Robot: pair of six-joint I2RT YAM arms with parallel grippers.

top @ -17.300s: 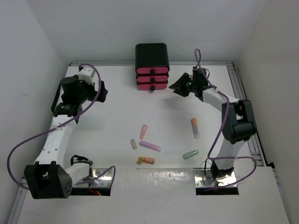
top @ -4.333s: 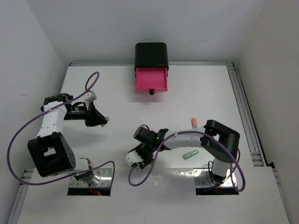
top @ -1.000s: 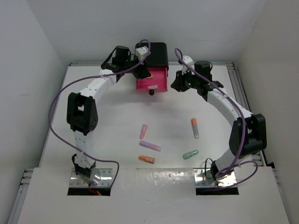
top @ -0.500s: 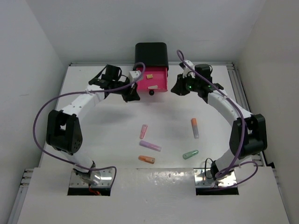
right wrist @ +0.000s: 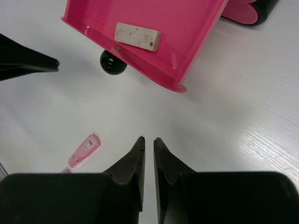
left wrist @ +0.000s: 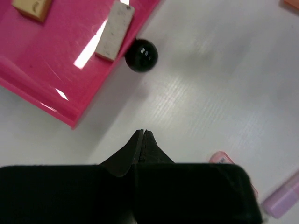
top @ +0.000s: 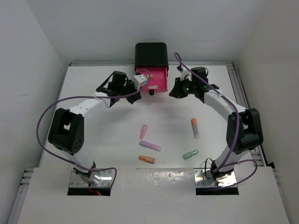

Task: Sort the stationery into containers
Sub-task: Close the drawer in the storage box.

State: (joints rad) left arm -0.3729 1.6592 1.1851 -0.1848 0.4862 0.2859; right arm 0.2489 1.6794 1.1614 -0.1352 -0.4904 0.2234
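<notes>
At the back stands the black box of containers, its top pink drawer pulled open, dark knob in front. A beige piece and a tan piece lie in that drawer. On the table lie more stationery: pink, purple, orange, green and orange-white sticks. My left gripper hangs shut and empty just left of the knob. My right gripper hovers right of the drawer front, its jaws a narrow gap apart with nothing between them.
Two closed pink drawers sit under the open one. White walls enclose the table on the left, back and right. A metal rail runs along the right edge. Purple cables loop off both arms.
My left arm has drawn back from above the open drawer to its front left, and its jaws have closed empty. The right gripper's jaws have narrowed a little.
</notes>
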